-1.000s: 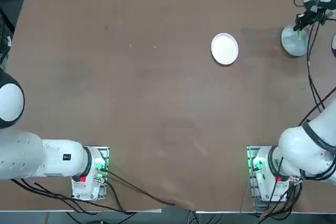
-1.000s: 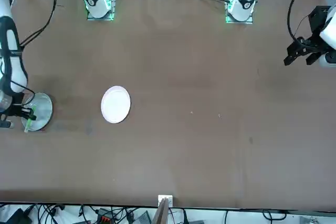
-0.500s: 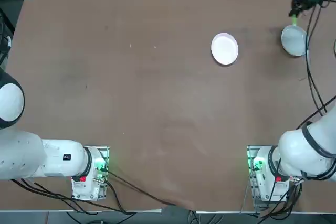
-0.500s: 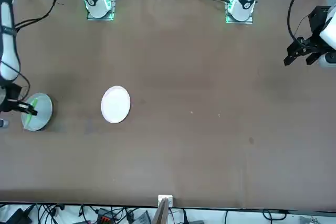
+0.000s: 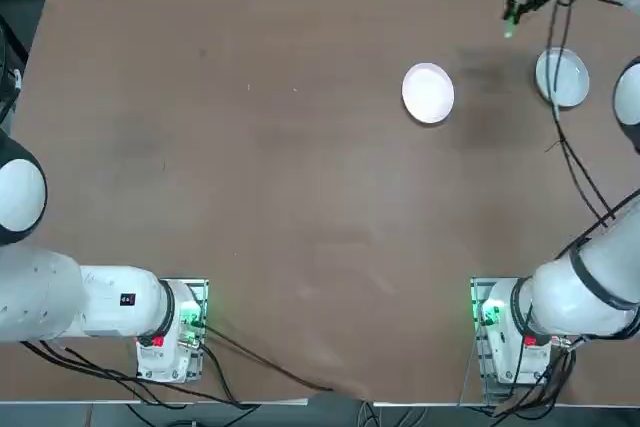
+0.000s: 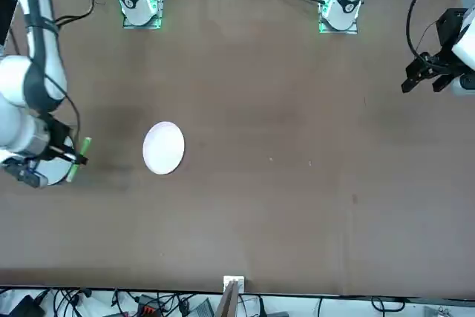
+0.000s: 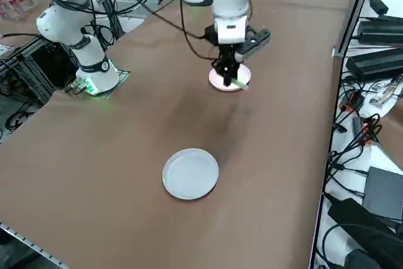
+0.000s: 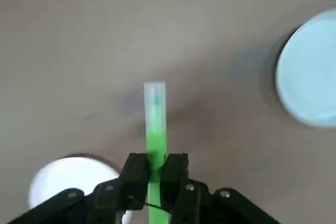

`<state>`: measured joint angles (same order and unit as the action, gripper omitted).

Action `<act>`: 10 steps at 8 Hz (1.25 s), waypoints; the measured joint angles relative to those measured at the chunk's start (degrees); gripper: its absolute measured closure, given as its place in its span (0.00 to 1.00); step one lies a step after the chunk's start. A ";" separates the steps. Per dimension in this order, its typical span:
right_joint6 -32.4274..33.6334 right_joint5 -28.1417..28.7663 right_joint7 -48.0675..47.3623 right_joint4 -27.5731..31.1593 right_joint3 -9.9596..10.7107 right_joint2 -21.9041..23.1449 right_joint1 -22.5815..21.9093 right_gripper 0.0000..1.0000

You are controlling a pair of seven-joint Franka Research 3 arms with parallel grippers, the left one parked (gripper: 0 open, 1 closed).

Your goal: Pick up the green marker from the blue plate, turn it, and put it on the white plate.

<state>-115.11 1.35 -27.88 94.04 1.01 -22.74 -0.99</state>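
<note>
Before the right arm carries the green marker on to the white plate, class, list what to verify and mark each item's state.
1. Right gripper shut on the green marker: ok.
2. Marker lifted clear of the blue plate: ok.
3. Blue plate bare: ok.
4. White plate bare, ready to receive: ok.
5. Marker over the white plate: not ok, it is above the table between the plates.
6. Marker turned enough: cannot tell.

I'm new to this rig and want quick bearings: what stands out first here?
The bright green marker, clamped in the right gripper and held in the air between the two plates. The blue plate near the table's right edge in the top view lies bare; the white plate sits closer to the middle.
</note>
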 joint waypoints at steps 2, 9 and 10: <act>-0.48 -0.01 -14.84 0.59 -0.06 -0.58 -6.78 0.84; -3.09 0.02 -53.62 1.15 0.03 -6.02 -12.52 0.84; -3.14 0.02 -57.17 1.25 0.03 -6.61 -13.25 0.84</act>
<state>-118.25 1.37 -85.05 95.28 1.03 -29.35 -14.23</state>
